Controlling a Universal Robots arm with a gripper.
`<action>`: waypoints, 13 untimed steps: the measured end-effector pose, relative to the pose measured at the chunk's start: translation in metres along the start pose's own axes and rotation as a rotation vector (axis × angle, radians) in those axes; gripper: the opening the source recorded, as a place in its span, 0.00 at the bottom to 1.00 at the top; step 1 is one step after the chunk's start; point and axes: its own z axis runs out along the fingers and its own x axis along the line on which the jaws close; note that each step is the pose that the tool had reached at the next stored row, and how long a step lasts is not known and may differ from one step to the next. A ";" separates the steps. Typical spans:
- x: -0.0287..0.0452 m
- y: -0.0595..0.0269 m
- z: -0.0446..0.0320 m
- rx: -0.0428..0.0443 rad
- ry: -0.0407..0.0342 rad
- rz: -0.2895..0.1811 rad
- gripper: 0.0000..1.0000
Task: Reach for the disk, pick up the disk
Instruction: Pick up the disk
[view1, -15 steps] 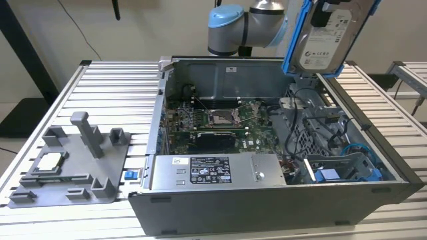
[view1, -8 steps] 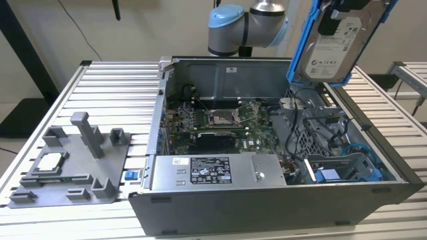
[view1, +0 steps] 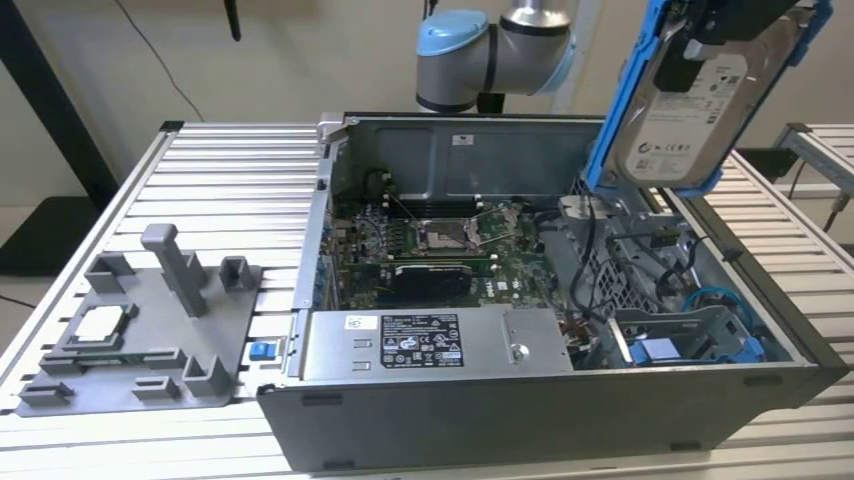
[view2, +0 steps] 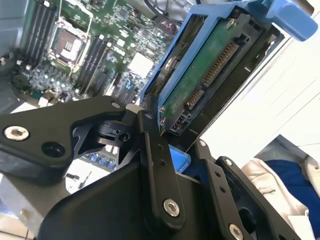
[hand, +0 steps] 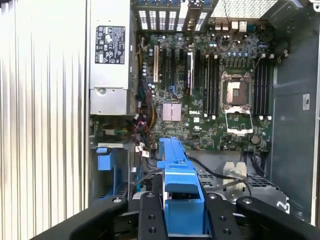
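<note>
Disk (view1: 681, 110) is already up in the air, clear of the open PC case (view1: 534, 400), at about 1 o'clock in the exterior view, above the case's drive-bay corner. Long axis near vertical, slight tilt, label facing the cam. Gripper (view2: 172, 145) sits at its top end; fingers (view2: 155, 165) are clamped on the blue bracket (hand: 177, 175), seen in both wrist views. Arm (view1: 494, 50) reaches in from behind the case, wrist pointing down over the drive-bay corner.
</note>
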 end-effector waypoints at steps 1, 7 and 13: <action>0.0035 -0.0001 0.0003 -0.0001 0.0000 0.000 0.00; 0.0246 -0.0004 0.0018 -0.0007 0.0001 0.000 0.00; 0.0422 -0.0007 0.0041 -0.0008 0.0000 0.001 0.00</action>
